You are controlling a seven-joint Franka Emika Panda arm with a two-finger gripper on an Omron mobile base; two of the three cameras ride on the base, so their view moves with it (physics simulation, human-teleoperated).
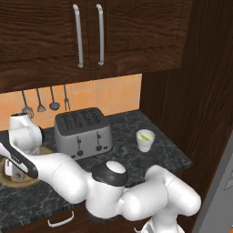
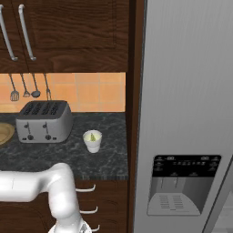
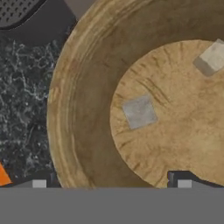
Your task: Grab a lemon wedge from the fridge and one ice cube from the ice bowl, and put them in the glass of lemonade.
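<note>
Two ice cubes lie in the ice bowl [image 3: 83, 109] beneath the released end effector [image 3: 111, 183].

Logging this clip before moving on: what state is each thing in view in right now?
Two-finger gripper: open, over the bowl, holding nothing.
Round tan wooden ice bowl: upright on the counter, two cubes inside.
Pale whitish ice cubes: lying apart on the bowl floor.
Small whitish cup of lemonade: upright, a yellow-green wedge already in it.
Grey steel fridge: door shut.
Dark wooden upper cabinet: doors shut.
Silver four-slot toaster: slots look empty.

The dark speckled counter [image 1: 136, 152] carries toaster [image 1: 83, 131], glass of lemonade [image 1: 145, 140], ice bowl [image 3: 83, 109].
</note>
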